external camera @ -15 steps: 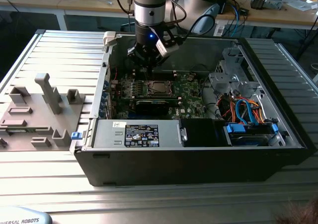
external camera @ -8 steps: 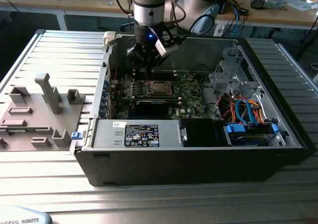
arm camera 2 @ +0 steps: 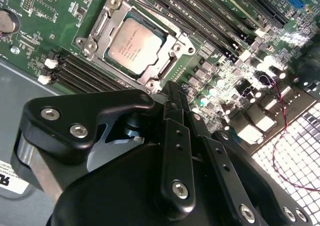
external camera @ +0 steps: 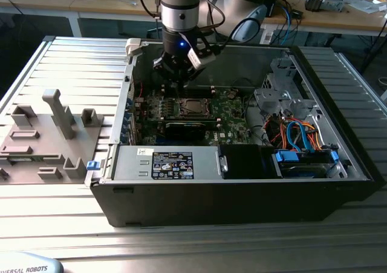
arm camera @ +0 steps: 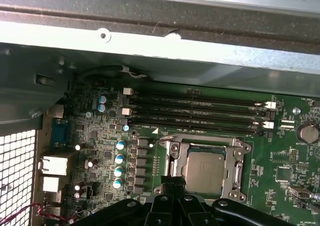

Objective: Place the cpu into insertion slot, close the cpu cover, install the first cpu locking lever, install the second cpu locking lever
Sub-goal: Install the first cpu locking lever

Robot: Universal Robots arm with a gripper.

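Note:
The cpu (arm camera 2: pixel 136 45) lies flat in its socket on the green board (external camera: pixel 233 112), silver-grey top facing up. The cpu cover (arm camera 2: pixel 172 63) is down around it, its window framing the chip. In the first wrist view the cpu (arm camera: pixel 204 171) and cover (arm camera: pixel 238 166) sit just beyond my fingertips. My gripper (arm camera 2: pixel 171 89) is shut with nothing between its fingers, its tips at the socket's edge by a corner of the cover. In the exterior view the gripper (external camera: pixel 179 82) hangs inside the open case, just behind the cpu (external camera: pixel 195 108).
Black memory slots (arm camera: pixel 200 110) run beside the socket. The case's metal wall (arm camera: pixel 150 35) rises close behind. A power supply (external camera: pixel 172 164) lies in front, a drive cage with coloured cables (external camera: pixel 302 140) on the exterior view's right, and a grey fixture plate (external camera: pixel 42 134) on its left.

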